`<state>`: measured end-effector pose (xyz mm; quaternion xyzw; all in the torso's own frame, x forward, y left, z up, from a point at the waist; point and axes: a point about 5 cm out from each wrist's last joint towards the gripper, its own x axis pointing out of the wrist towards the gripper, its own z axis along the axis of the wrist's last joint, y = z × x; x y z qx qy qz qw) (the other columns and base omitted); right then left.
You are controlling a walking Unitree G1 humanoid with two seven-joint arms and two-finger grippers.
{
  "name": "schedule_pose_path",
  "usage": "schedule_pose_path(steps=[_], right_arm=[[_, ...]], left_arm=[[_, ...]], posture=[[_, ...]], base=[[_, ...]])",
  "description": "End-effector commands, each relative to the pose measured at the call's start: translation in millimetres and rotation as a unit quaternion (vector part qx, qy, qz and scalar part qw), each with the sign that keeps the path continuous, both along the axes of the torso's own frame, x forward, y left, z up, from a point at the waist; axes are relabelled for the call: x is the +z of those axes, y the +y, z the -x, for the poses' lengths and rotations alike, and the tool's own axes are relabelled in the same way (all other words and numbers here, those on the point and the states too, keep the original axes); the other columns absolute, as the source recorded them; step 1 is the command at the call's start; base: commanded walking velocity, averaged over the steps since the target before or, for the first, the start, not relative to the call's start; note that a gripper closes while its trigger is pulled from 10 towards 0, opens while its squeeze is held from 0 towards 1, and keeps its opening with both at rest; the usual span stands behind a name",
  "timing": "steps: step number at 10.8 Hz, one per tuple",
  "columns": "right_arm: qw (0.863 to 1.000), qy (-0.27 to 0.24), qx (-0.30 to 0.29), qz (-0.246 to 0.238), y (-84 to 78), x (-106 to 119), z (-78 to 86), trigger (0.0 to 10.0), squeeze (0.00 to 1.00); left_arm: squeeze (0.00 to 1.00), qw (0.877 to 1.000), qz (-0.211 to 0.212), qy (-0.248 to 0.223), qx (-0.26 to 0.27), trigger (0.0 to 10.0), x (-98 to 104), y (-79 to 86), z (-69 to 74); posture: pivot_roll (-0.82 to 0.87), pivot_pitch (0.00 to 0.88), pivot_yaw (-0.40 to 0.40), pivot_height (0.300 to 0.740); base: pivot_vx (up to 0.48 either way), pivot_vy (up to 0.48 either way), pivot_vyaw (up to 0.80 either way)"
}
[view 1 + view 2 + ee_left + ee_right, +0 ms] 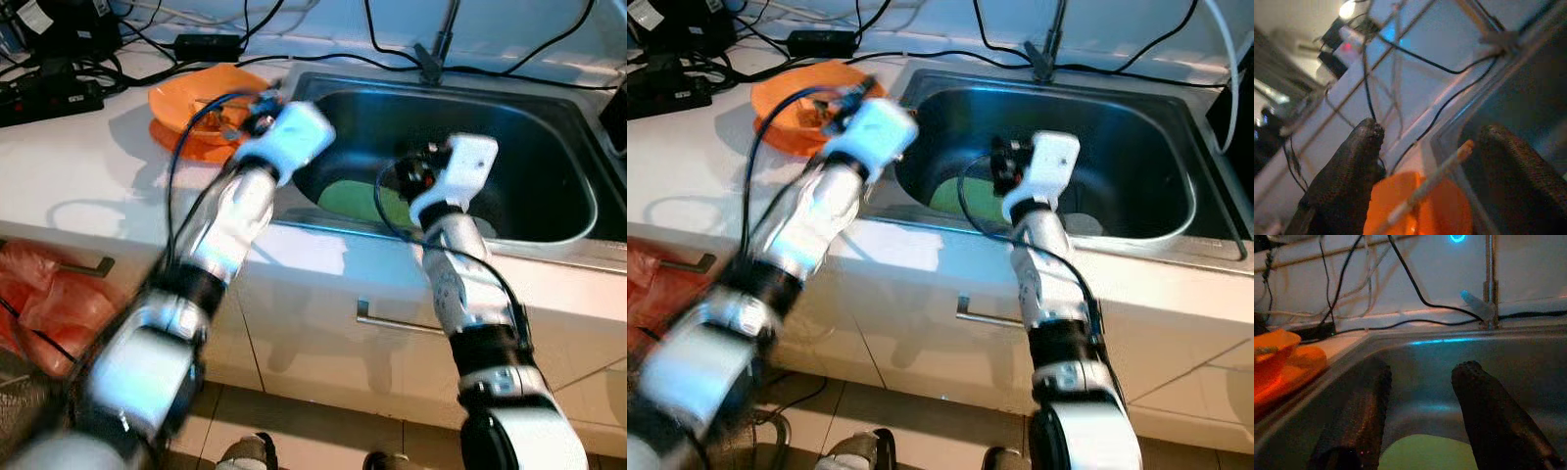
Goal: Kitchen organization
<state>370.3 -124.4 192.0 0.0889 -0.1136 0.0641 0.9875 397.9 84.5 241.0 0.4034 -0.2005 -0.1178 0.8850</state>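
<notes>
— While my arms reach forward, where are the grippers?
— My left gripper (1425, 161), spread, hovers over the orange plastic bowl (196, 108) beside the steel sink (549, 147); my right gripper (1422, 416), spread, hovers above the sink, over a green plate (358, 201).

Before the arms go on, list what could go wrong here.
1. The left end effector, open over the orange bowl by the sink edge, looks blurred in motion and could knock the bowl.
2. Cables trail along the counter behind; an arm could snag them.
3. The right end effector is held open above the sink and a green item.
</notes>
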Motion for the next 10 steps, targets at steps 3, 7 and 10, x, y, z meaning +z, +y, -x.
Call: schedule_pose_path(steps=[3, 7, 10], right_arm=[[1.000, -0.001, 0.006, -0.005, 3.4, -0.4, 0.0, 10.0, 0.00], [1.000, 0.008, 0.005, -0.012, 3.0, -7.8, 8.2, 10.0, 0.00], [1.000, 0.014, 0.005, -0.013, 0.3, -13.2, 19.2, 10.0, 0.00]], left_arm=[[0.00, 0.997, -0.069, 0.020, 0.019, 10.0, -2.8, 1.7, -9.1], [0.00, 0.993, -0.115, 0.016, 0.037, 10.0, -0.3, 6.1, -14.4], [0.00, 0.988, -0.147, -0.003, 0.052, 10.0, 8.1, 6.9, -18.1]], posture=[[0.05, 0.135, 0.044, 0.740], [0.05, 0.200, 0.044, 0.740], [0.02, 0.245, 0.045, 0.740]], base=[[0.000, 0.000, 0.00], [0.000, 0.000, 0.00], [0.000, 0.000, 0.00]])
